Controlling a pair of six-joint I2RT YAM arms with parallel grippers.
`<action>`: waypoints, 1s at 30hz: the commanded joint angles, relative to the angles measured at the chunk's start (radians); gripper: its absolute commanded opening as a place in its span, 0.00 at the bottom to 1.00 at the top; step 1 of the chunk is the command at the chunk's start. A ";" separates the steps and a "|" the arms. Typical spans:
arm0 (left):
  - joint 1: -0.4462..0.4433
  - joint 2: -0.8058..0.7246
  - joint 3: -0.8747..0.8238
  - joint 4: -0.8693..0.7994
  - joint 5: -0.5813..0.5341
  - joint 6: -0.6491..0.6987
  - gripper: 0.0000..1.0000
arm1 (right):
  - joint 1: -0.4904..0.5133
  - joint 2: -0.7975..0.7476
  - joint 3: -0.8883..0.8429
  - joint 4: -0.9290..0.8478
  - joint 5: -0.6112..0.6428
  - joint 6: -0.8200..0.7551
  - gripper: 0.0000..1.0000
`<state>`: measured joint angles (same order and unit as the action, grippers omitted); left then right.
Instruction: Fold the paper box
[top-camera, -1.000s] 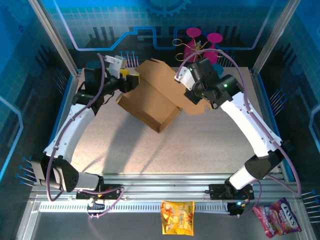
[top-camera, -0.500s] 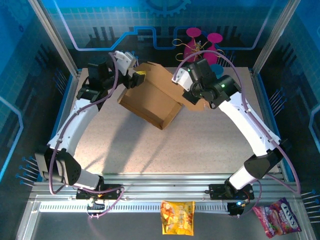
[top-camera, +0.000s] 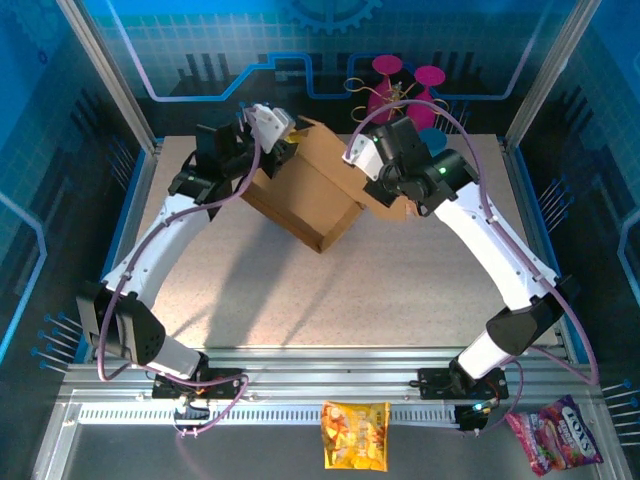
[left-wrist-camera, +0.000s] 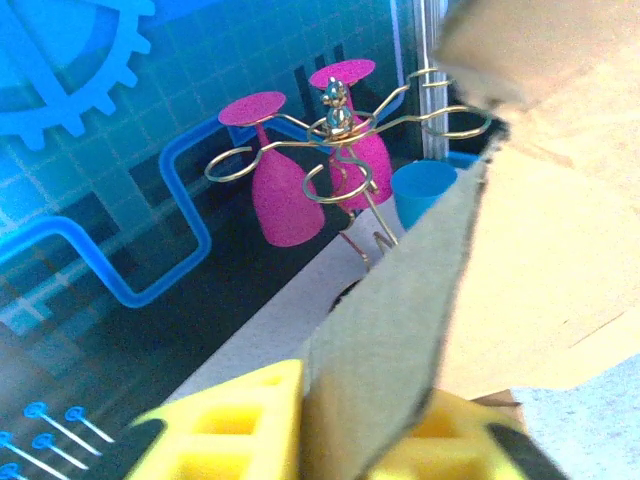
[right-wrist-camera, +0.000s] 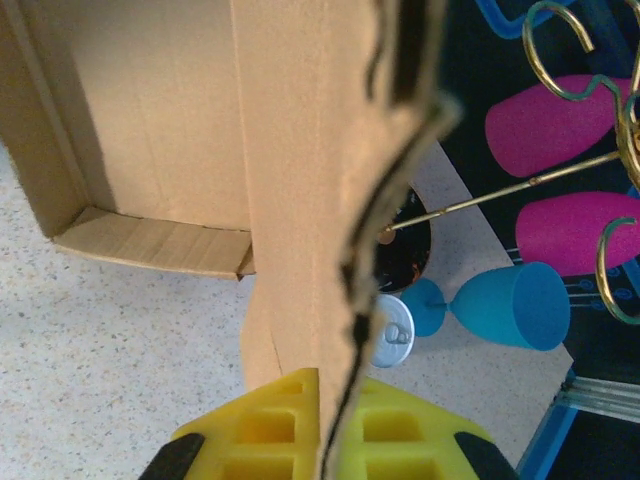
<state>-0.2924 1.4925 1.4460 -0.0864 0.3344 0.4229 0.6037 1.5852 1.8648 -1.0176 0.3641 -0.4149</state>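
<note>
The left gripper (left-wrist-camera: 352, 432) jaws, open before, now pinch a flap of the paper box (top-camera: 300, 195); the right gripper (right-wrist-camera: 325, 422) stays clamped on another.

We are looking at a speckled beige tabletop (top-camera: 400, 290) filling the middle of the frame; blue panel walls (top-camera: 200, 40) printed with gear and circuit lines are standing along the top and both sides, and an aluminium rail (top-camera: 300, 380) is running across the bottom.
</note>
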 joint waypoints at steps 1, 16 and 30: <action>-0.037 -0.022 -0.038 0.003 -0.080 0.016 0.10 | 0.029 0.034 0.042 0.041 0.014 0.004 0.00; -0.038 -0.195 -0.473 0.309 -0.308 -0.224 0.00 | 0.072 0.090 0.213 0.077 -0.086 0.357 0.38; 0.064 -0.336 -0.807 0.585 -0.297 -0.321 0.00 | -0.309 -0.016 0.027 0.183 -0.424 1.062 0.61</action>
<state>-0.2363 1.1877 0.6708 0.3698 0.0479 0.1432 0.3241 1.5589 1.9255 -0.8310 -0.0074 0.4206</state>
